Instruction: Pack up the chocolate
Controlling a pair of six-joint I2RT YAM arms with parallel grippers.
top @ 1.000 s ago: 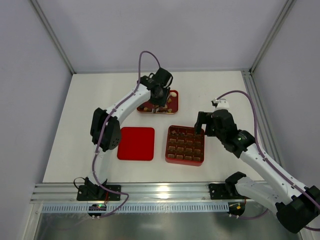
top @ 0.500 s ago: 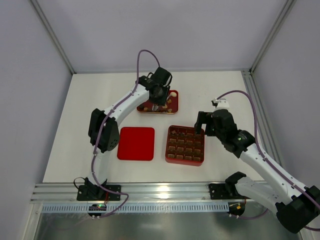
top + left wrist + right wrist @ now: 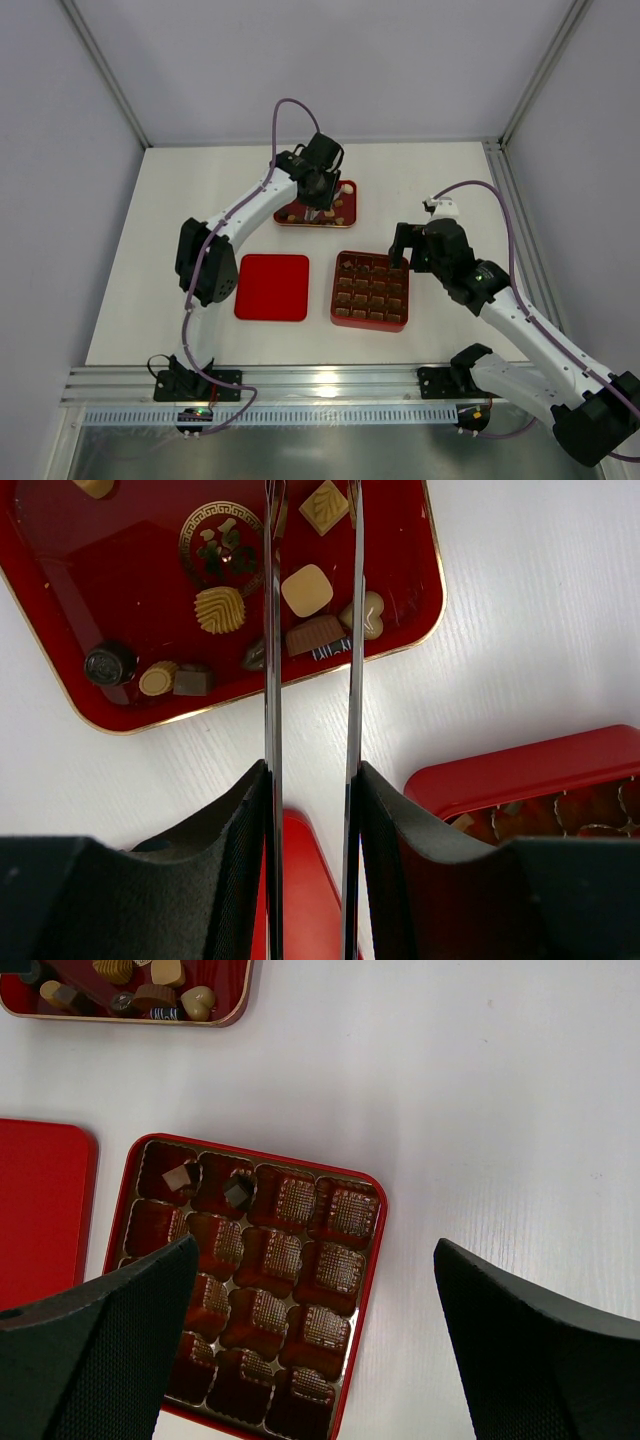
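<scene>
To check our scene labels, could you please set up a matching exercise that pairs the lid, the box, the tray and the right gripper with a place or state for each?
Things:
1. lid
2. box
3. tray
4. right gripper

Places or states:
A. wide open, above the box
B. no cells, chocolates lying loose in it
C. gridded, most cells unfilled
D. flat and bare, left of the box

Pairs: 1-D; 2-C; 3-B; 4-A
</scene>
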